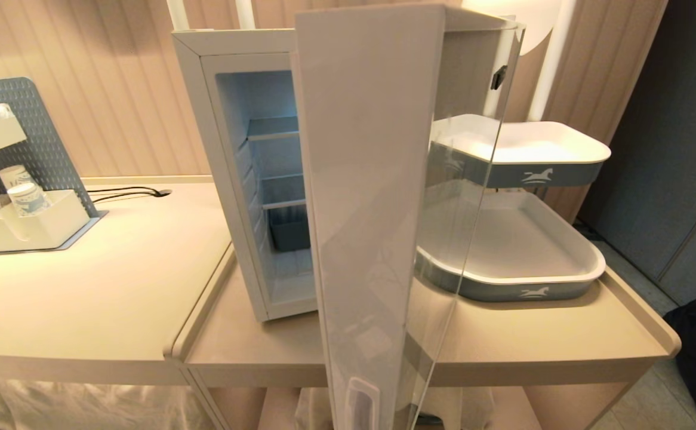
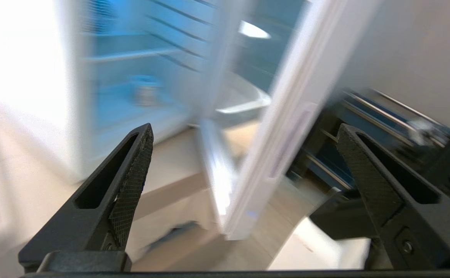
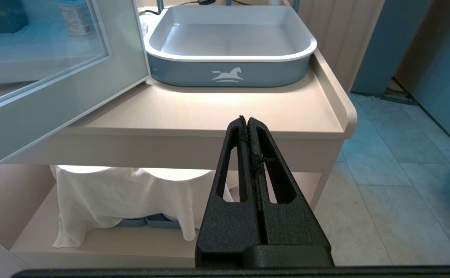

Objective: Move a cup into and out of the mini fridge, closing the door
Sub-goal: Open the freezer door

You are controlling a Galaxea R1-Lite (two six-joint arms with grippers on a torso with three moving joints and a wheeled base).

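Mini fridge (image 1: 228, 179) stands on the beige counter (image 1: 115, 286), its door (image 1: 372, 209) swung wide open toward the camera, so the door's free edge sits at about 6 o'clock in the head view and the cavity opens at 9 to 10 o'clock of the door. Pale blue interior and shelves are visible; in the head view a dark bin rests low at the back, and no cup shows there. In the left wrist view, a small pale object (image 2: 146, 90) sits on a lower shelf inside the fridge; blur prevents certainty, but it is probably the cup. Left gripper (image 2: 244, 135) is spread wide with nothing between its fingers, aimed at the open cavity and the door edge; it lies outside the head view. Right gripper (image 3: 247, 121) is pressed fully together, empty, parked low in front of the counter, facing the blue-sided tray with the horse logo (image 3: 229, 73) at its 12 o'clock. A second tray (image 1: 539, 155) is stacked above on the rack, at 3 o'clock of the fridge. Paper cups (image 1: 22, 191) sit in an organiser at far 9 o'clock, uninvolved. Judgement: door opening is done; the cup appears to be inside. Remaining, depending on the cycle phase: retrieve the cup with the left gripper, or close the door.
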